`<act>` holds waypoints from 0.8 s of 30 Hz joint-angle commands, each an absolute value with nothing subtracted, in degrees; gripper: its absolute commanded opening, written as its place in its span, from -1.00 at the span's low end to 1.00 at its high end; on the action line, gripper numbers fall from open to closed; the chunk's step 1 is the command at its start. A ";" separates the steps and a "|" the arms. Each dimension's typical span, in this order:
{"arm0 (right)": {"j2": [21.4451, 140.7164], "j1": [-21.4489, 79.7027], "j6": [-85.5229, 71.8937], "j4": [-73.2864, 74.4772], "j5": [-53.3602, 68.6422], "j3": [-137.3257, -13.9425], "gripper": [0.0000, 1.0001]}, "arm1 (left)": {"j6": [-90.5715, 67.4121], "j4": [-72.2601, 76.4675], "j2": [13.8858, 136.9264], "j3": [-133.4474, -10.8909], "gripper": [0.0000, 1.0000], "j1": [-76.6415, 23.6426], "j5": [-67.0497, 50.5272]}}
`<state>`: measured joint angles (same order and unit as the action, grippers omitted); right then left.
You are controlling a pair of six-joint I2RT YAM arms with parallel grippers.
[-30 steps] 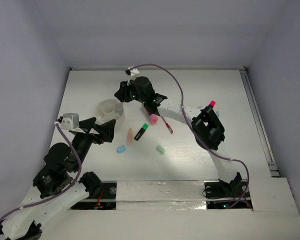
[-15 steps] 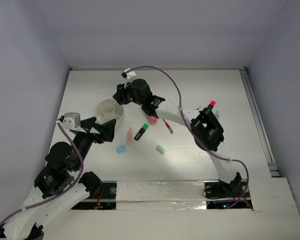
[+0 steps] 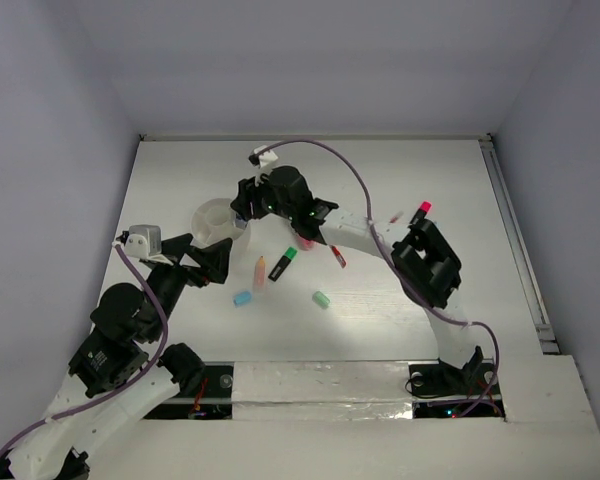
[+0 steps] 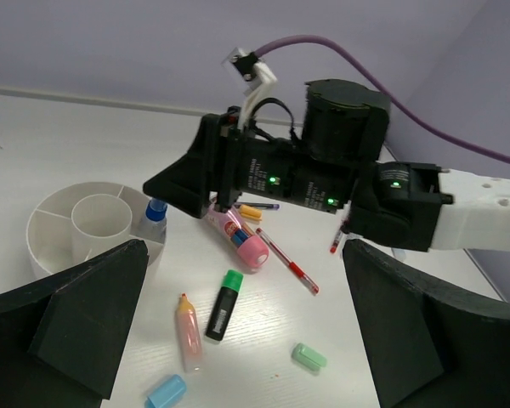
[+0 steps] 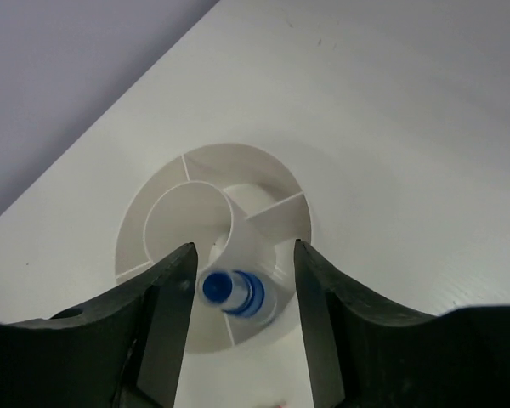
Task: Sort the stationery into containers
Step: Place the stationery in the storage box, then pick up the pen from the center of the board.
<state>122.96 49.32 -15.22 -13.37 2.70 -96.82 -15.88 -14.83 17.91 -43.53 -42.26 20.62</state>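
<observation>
A round white cup (image 3: pixel 212 222) with divided compartments stands at the back left. My right gripper (image 3: pixel 248 212) hangs just over its near rim, jaws open. Between them, touching neither, a blue-white marker (image 5: pixel 234 293) stands in an outer compartment of the cup (image 5: pixel 272 183). On the table lie a pink marker (image 4: pixel 242 242), green marker (image 4: pixel 223 304), orange marker (image 4: pixel 188 330), red pen (image 4: pixel 287 265), light-blue eraser (image 4: pixel 166 392) and mint eraser (image 4: pixel 308 357). My left gripper (image 3: pixel 205 262) is wide open and holds nothing, raised in front of the cup and left of these items.
The right arm (image 3: pixel 380 235) stretches across the middle of the table above the pink marker and red pen. A second thin pen (image 4: pixel 259 208) lies under the right wrist. Pale purple-grey walls close the table at the back and sides.
The right gripper has shifted only slightly at the cup's rim. The left arm has barely moved.
</observation>
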 commanded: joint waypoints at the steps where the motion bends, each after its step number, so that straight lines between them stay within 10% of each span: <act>1: 112.09 49.31 -15.55 -17.49 0.35 -90.30 0.07 | -15.47 -11.69 19.07 -43.16 0.98 -41.75 19.78; 14: 100.90 45.00 -20.21 -2.73 3.25 -72.69 -0.92 | -15.73 -10.90 21.71 -43.16 0.98 -40.61 16.88; 16: 100.11 45.00 -21.35 -0.80 4.39 -71.28 -0.81 | -15.73 -10.90 21.80 -43.07 0.98 -40.08 16.53; 20: 100.63 45.00 -22.67 3.25 5.79 -71.28 0.22 | -15.65 -10.55 21.71 -43.07 0.98 -39.55 15.74; 24: 103.00 46.05 -24.52 4.22 8.35 -71.02 0.49 | -15.64 -10.20 21.36 -42.89 0.98 -38.33 14.07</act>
